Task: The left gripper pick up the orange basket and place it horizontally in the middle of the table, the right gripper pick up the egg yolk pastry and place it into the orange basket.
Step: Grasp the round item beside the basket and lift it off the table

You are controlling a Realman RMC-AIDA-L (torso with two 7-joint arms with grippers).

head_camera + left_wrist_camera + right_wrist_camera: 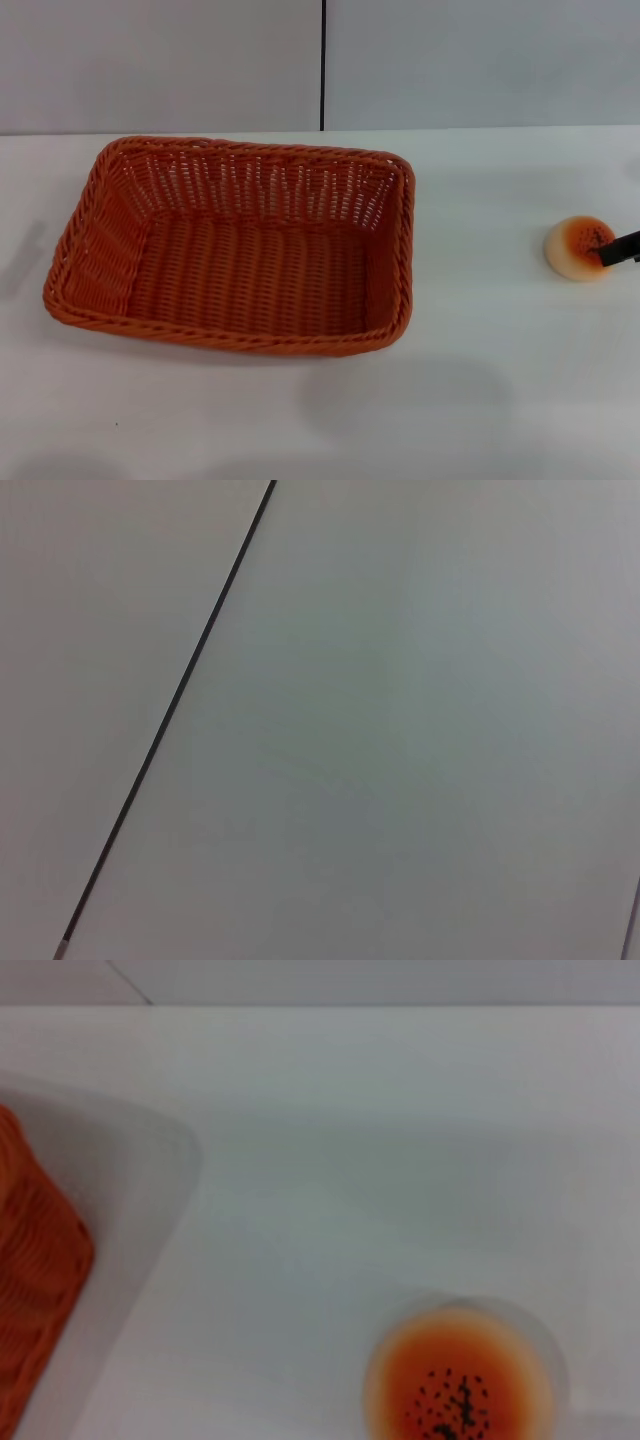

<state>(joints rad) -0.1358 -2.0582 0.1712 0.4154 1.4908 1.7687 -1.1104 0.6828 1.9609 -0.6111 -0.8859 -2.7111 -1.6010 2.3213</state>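
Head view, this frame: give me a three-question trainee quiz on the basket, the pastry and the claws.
1. True or false: the egg yolk pastry already lies inside the orange basket.
2. Multiple choice: the right claw is A) over the basket, B) at the pastry near the table's right edge, C) out of view.
3. Fill in: the basket interior holds ____.

Key:
1. False; the pastry sits on the table, apart from the basket, on the robot's right.
2. B; a black fingertip reaches the pastry's side.
3. Nothing; only bare weave shows.

The left claw appears in no view.
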